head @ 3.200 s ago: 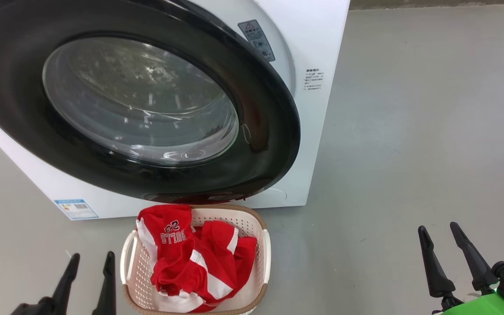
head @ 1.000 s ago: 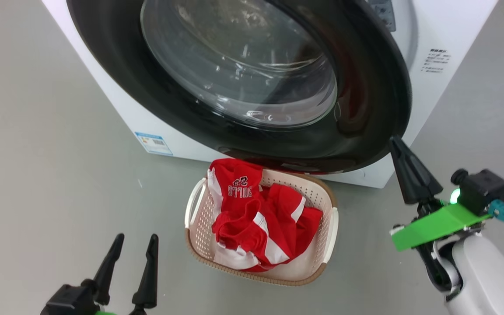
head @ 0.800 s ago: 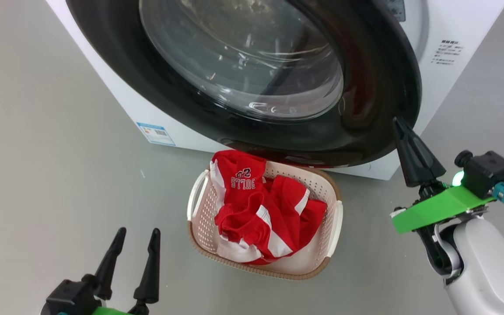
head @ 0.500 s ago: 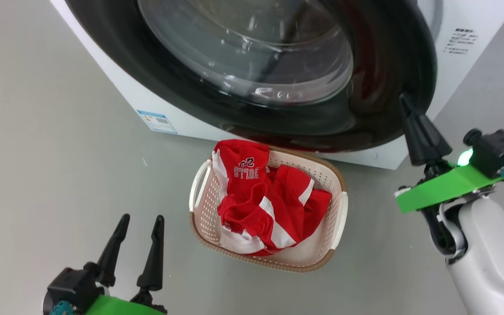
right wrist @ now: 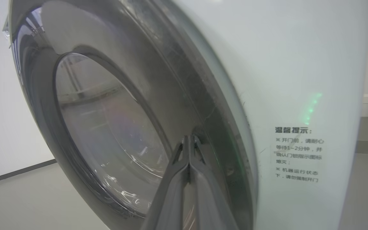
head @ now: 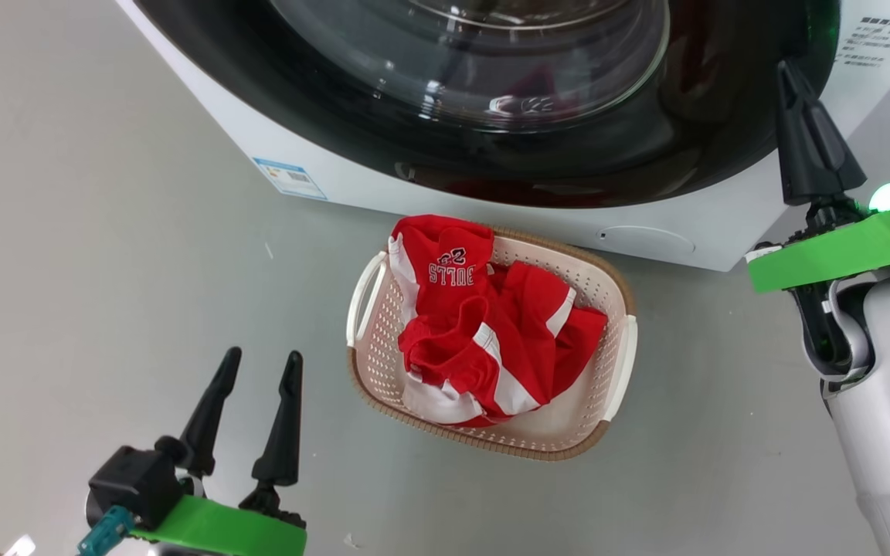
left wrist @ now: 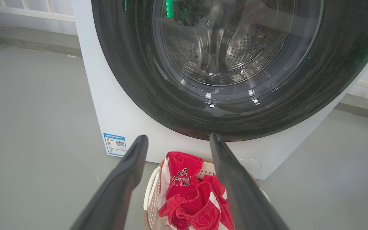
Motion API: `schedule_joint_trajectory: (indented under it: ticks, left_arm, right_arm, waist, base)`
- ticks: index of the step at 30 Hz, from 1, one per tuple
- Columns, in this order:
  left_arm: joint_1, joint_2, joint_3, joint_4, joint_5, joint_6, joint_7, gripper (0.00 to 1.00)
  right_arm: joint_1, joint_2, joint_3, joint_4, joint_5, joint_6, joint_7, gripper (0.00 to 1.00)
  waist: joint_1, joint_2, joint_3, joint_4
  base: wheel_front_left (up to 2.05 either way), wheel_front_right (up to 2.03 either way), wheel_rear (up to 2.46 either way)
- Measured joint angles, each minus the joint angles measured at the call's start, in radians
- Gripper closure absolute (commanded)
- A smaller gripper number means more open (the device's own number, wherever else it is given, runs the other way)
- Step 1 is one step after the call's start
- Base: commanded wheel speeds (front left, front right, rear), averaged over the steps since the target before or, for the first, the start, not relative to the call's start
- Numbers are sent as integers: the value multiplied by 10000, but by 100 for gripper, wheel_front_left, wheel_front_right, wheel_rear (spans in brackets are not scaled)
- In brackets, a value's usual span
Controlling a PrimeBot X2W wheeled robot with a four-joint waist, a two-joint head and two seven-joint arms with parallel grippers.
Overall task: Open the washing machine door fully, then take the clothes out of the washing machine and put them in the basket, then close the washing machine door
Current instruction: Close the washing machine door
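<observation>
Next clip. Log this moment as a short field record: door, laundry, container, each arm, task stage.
door state: washing machine door swung close against the washing machine front; whether it is latched cannot be told
laundry: red clothes heaped in the basket
container: basket on the floor, just before the washer
left arm: left gripper open, empty, low beside the basket
right arm: right gripper shut, tips at the door's black rim
stage: door-closing step

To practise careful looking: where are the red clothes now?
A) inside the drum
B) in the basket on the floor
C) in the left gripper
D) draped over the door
B: the clothes lie heaped in the basket, on the floor before the washing machine.
</observation>
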Motion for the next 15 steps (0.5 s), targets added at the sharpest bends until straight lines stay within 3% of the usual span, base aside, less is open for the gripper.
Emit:
schedule_joint_trajectory:
  ticks: [15]
  left_arm:
    - [-149,-6,-38,-33,-12,0,0,0]
  right_arm:
    - [-218,92,-226,-73,-31,130,-29,100]
  waist:
    - [0,0,150,9]
  base:
    - [0,0,0]
